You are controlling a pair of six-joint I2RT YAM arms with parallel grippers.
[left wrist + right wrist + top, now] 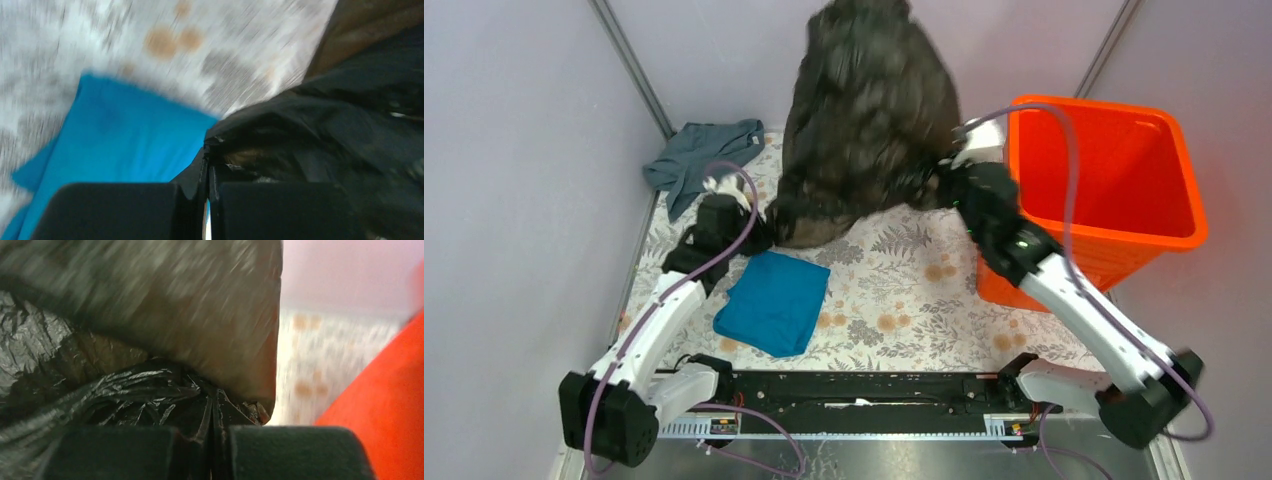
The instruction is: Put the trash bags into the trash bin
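1. Left of centre: left gripper point(762, 226) pinched shut on the lower corner of the trash bag point(869, 110), fingertips lost in black plastic.
2. Upper centre: bag dark, crinkled, motion-blurred, top cut off by the frame.
3. Right of centre: right gripper point(932, 186) clamped on the bag's other side.
4. Upper right: trash bin point(1124, 170), bright orange, square, rimmed, near-left corner hidden behind the right arm.
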